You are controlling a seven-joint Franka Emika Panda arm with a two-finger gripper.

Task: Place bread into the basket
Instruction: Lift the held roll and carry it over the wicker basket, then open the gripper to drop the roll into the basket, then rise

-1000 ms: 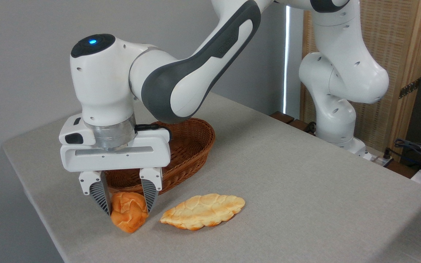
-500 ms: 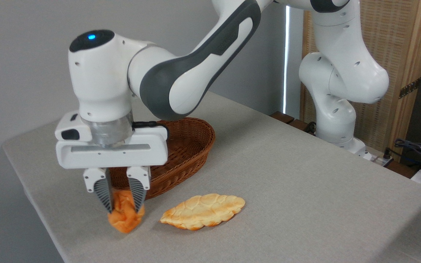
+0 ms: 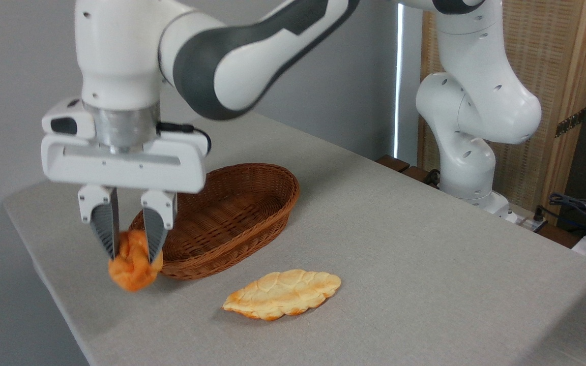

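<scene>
My gripper [image 3: 131,249] is shut on the bread [image 3: 133,265], a small knobbly deep-orange bun squeezed narrow between the ribbed fingers [image 3: 103,231]. The bun hangs in the air, clear of the table, at the near-left end of the basket [image 3: 232,223]. That basket is an oval, shallow, reddish-brown wicker one, and nothing shows inside it. The bun sits lower than the basket's rim in the picture and slightly left of it.
A flat pale-golden leaf-shaped loaf [image 3: 283,294] lies on the grey table [image 3: 400,244] in front of the basket. The table's left edge runs close under the gripper. The arm's white base [image 3: 468,152] stands at the back right, cables beyond it.
The fingers closed on the bun, squeezing it, then the gripper rose and shifted left, lifting the bun off the table.
</scene>
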